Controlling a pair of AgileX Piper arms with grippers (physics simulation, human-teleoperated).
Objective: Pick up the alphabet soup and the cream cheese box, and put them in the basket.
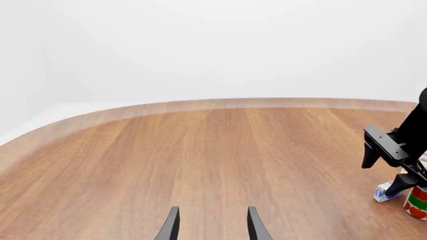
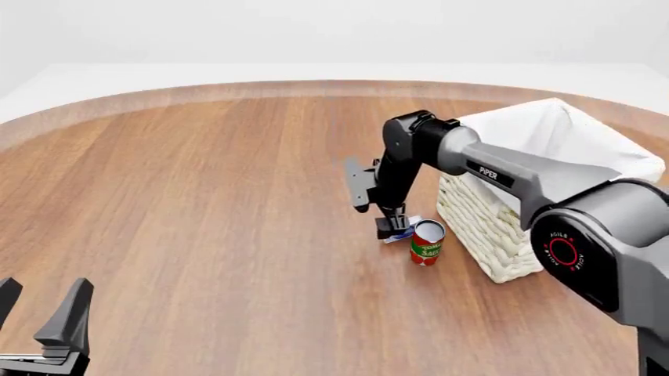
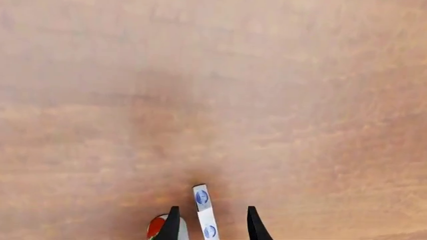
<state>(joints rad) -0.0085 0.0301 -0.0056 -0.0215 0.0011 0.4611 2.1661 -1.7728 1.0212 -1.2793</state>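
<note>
Fingertips of the left tool (image 1: 212, 225) stand apart over bare tabletop (image 1: 200, 160). Front view: right tool (image 2: 393, 229) reaches down onto the cream cheese box (image 2: 403, 228), beside a red can (image 2: 427, 242) and the basket (image 2: 544, 188) near the tabletop's right edge. Right wrist view: spread fingers straddle the box on edge, unclamped.

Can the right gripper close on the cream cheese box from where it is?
Probably yes: the right gripper straddles the cream cheese box, jaws open on either side. The red can stands close beside one finger.
</note>
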